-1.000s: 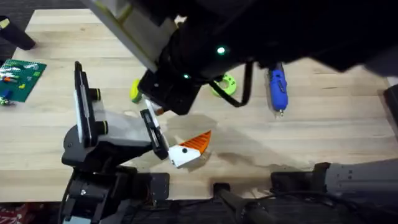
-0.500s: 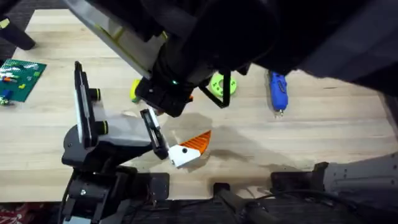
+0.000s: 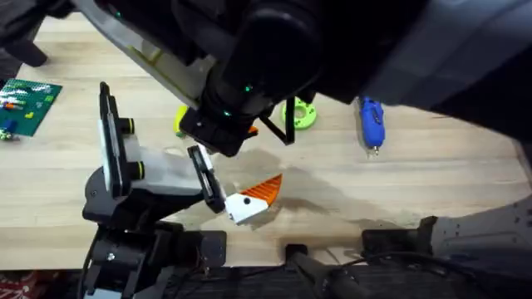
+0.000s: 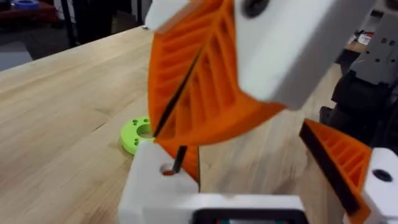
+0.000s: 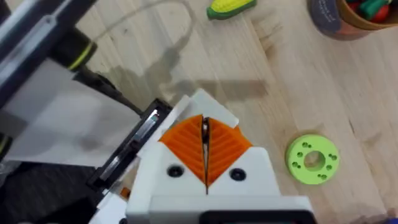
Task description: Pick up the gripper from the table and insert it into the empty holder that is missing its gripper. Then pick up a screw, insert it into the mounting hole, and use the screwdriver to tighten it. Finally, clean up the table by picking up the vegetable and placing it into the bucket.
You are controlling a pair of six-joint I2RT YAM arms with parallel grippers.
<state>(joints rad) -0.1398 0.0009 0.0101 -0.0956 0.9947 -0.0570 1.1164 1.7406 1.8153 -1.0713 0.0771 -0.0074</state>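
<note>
Lying on the table (image 3: 465,178): screwdriver (image 3: 371,123), green ring (image 3: 300,113), circuit board (image 3: 29,106).

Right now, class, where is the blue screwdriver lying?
In the overhead view the screwdriver lies on the table, toward the right side, its metal tip pointing at the near edge, right of the green ring.

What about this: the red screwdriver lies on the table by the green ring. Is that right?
Not quite. The screwdriver is blue, not red, as the overhead view shows. It does lie on the table by the green ring.
</note>
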